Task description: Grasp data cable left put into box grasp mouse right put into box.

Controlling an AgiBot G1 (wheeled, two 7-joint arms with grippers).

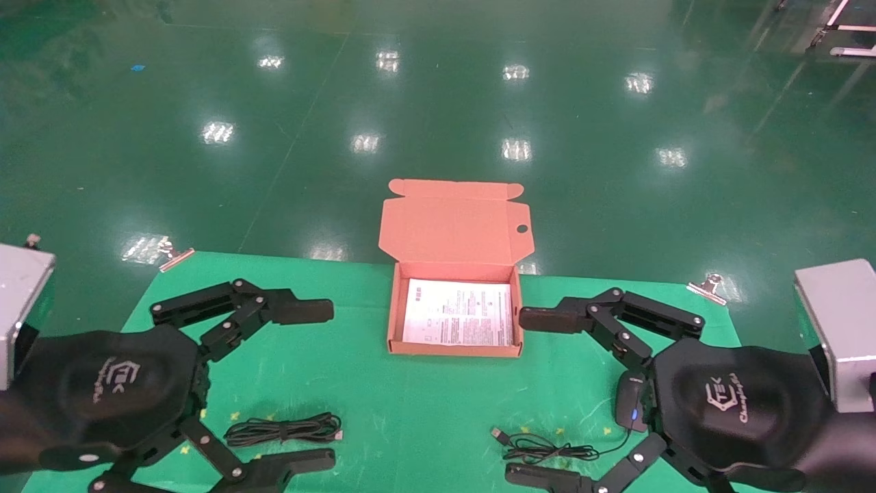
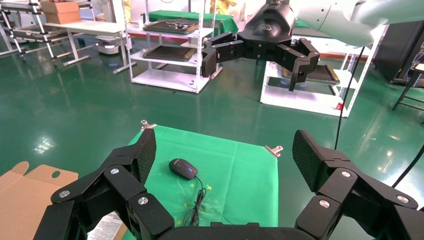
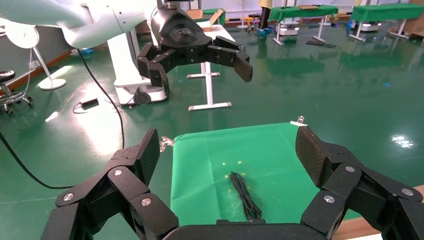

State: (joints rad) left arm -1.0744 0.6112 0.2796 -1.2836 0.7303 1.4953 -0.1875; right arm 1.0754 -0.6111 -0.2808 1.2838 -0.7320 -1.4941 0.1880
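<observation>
The data cable (image 1: 284,430) lies in a narrow looped bundle on the green cloth at front left; it also shows in the right wrist view (image 3: 245,197). The black mouse (image 1: 631,402) with a blue light lies at front right, its cord (image 1: 540,448) bunched to its left; it also shows in the left wrist view (image 2: 182,168). The open box (image 1: 391,322) stands at the middle back, its lid (image 1: 455,222) raised and a white printed sheet inside. My left gripper (image 1: 321,387) is open above the cable. My right gripper (image 1: 530,397) is open above the mouse's cord. Both are empty.
The green cloth (image 1: 424,411) is held by metal clips (image 1: 174,257) at its back corners (image 1: 712,286). Grey parts of my arms show at the far left (image 1: 20,301) and the far right (image 1: 838,329). Beyond the table is glossy green floor.
</observation>
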